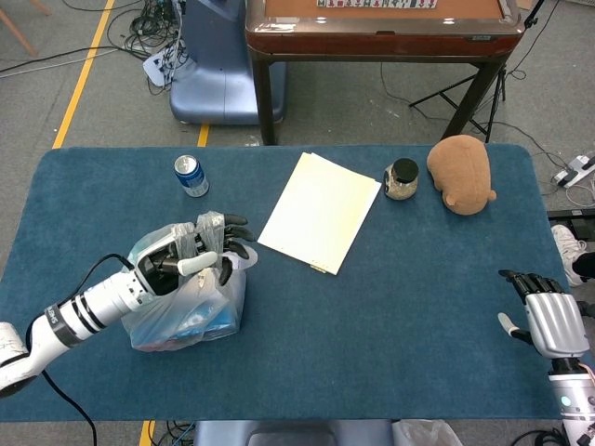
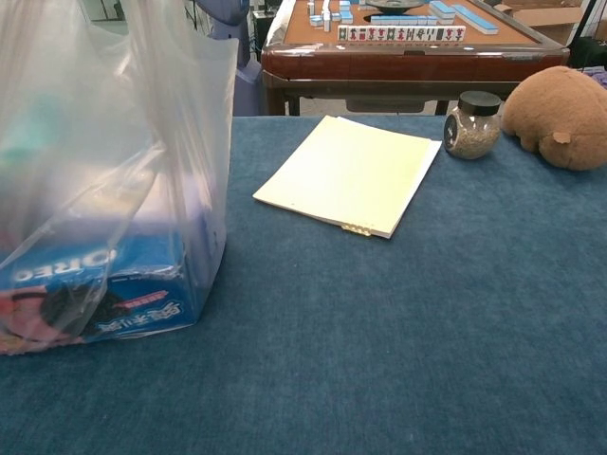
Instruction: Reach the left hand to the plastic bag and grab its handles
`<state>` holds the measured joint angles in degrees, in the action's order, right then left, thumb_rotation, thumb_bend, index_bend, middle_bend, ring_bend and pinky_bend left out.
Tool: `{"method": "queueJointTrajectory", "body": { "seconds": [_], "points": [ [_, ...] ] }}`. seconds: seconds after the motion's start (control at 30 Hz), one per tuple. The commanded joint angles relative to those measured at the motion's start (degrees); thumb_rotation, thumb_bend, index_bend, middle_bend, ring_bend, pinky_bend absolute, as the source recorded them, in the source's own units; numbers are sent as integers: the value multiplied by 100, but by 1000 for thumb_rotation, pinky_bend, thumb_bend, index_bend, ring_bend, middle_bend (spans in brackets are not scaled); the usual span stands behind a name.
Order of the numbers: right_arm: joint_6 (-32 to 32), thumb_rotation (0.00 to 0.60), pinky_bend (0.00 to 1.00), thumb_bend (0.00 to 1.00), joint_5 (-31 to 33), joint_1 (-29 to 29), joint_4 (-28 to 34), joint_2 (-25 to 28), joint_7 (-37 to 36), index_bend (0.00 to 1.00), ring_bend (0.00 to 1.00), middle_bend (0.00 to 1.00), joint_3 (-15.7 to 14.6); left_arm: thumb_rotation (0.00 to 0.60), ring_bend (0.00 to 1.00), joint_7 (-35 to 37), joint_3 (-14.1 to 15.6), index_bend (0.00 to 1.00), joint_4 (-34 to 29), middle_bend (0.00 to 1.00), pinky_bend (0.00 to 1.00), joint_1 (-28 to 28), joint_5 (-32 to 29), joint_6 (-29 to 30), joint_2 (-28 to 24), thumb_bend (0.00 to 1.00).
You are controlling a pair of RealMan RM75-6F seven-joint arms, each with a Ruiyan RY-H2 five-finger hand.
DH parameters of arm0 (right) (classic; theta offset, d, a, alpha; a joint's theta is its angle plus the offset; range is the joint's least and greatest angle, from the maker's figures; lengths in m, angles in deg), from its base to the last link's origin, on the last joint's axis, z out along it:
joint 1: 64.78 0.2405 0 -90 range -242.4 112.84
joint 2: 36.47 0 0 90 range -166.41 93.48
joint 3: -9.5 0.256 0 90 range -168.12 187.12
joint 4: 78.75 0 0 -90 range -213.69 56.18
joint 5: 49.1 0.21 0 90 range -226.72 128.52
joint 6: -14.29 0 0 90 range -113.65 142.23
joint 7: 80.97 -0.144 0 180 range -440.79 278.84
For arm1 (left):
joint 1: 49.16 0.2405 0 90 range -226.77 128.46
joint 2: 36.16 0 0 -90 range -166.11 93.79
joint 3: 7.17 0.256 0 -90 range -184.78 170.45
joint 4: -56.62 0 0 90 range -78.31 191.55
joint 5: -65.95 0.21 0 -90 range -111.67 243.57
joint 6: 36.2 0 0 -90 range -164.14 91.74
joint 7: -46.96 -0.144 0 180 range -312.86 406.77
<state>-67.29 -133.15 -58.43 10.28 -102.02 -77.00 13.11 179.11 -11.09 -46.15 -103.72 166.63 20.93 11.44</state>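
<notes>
1. left hand [image 1: 191, 258] grips the bag [image 1: 181, 311] handles, fingers closed around them.
2. bag sits at the table's [image 1: 390, 316] left side, near a can [image 1: 191, 175].
3. right hand [image 1: 548, 321] is empty, fingers apart.

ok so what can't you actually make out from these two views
- Head view: whether the left hand truly holds the handles; its fingers cover the top of the plastic bag.
- Chest view: the bag's top is cut off by the upper edge, so neither handles nor hand show.
- Chest view: the film blurs everything inside except the Oreo box.
- Head view: the can's label is too small to read.
</notes>
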Motion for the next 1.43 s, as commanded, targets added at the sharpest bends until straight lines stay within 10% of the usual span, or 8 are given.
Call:
{"method": "queueJointTrajectory", "body": {
  "seconds": [0.03,0.47,1.43],
  "points": [
    [-2,600,313,232,-6,2,-2,-4,0,237,258,316,0,600,545,205,142,369,-30,462,894,-154,173,-59,-175,390],
    [-31,600,313,233,-18,-7,10,1,8,237,258,316,8,600,769,246,295,531,-445,635,1000,-414,121,-306,-809,525],
    [-57,600,313,233,-47,-13,91,25,62,237,258,317,9,600,781,941,-194,546,-354,658,1000,-190,-83,394,-1782,559]
  ]
}}
